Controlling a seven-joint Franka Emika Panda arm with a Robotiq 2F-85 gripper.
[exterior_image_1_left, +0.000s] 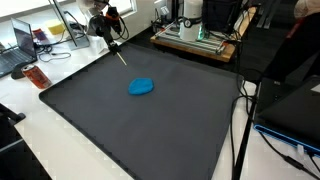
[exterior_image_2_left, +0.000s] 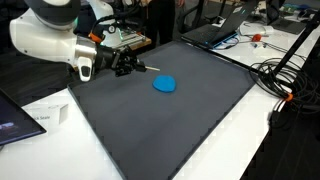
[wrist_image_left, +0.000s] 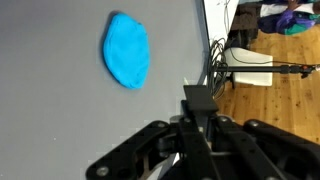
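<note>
The Robotiq gripper (exterior_image_1_left: 111, 38) (exterior_image_2_left: 124, 66) (wrist_image_left: 198, 118), at the far corner of a dark grey mat (exterior_image_1_left: 120, 130), is clamped shut on a slim light stick (exterior_image_1_left: 119, 53) (exterior_image_2_left: 141, 69) (wrist_image_left: 198, 98) that slants down toward the mat. Its tip does not touch the mat. A flat blue oval object (exterior_image_1_left: 141, 87) (exterior_image_2_left: 164, 84) (wrist_image_left: 127, 50) lies near the stick's tip, apart from it, toward the mat's middle. The mat covers a white table (exterior_image_1_left: 35, 135), and cables (exterior_image_2_left: 278, 75) trail along one edge.
</note>
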